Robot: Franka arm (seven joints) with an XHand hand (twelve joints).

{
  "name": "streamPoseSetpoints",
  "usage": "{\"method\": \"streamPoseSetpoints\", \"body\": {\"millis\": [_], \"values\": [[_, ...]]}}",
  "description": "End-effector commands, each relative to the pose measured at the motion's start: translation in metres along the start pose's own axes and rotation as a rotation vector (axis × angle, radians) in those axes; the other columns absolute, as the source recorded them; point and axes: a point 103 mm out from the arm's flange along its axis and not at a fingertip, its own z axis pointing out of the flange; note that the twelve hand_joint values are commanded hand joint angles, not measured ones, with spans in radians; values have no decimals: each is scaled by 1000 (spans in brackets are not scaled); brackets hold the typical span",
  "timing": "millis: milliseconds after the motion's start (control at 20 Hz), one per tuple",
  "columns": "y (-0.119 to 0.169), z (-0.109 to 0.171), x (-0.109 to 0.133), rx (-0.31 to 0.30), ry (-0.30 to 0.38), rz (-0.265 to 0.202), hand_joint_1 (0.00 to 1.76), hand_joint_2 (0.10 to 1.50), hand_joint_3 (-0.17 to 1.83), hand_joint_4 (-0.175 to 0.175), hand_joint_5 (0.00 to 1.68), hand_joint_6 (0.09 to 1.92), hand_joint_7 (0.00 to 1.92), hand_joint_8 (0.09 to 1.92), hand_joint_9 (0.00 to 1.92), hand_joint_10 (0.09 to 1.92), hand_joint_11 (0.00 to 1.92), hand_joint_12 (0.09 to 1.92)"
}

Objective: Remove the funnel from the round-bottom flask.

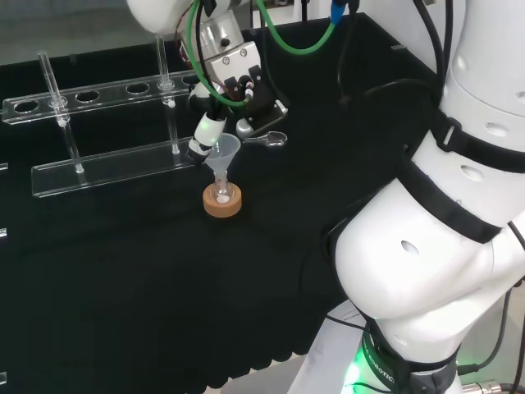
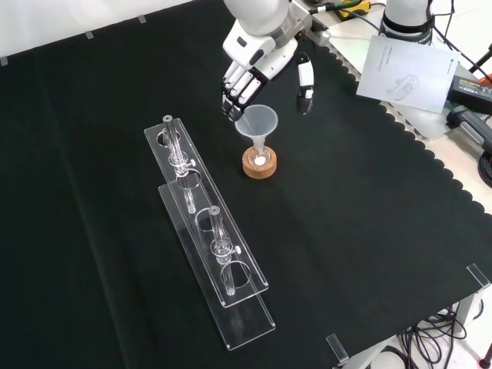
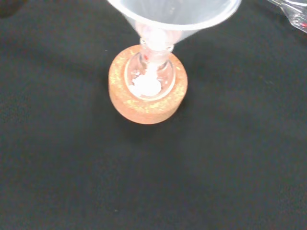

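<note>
Funnel [image 2: 257,121] in flask, between fingers [image 2: 237,86] and thumb [image 2: 305,79].

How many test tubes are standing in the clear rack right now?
2. In the front view, one test tube stands near the rack's far end, the other test tube toward its near end. Clear glass, so more could be missed.

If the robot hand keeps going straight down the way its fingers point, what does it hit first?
Most likely the funnel rim: the robot hand hovers just above it, fingers by one side, thumb by the other. Depth is unclear; they may straddle it.
</note>
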Motion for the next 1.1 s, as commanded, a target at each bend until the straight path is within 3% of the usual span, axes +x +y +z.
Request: {"method": "streamPoseSetpoints", "body": {"millis": [50, 1100], "values": [[13, 11, -1, 23, -47, 12, 553, 660, 252, 2, 69, 87, 0, 308, 37, 827, 237, 1512], [32, 26, -15, 67, -32, 28, 533, 673, 221, 4, 49, 87, 0, 196, 0, 810, 203, 1522]]}}
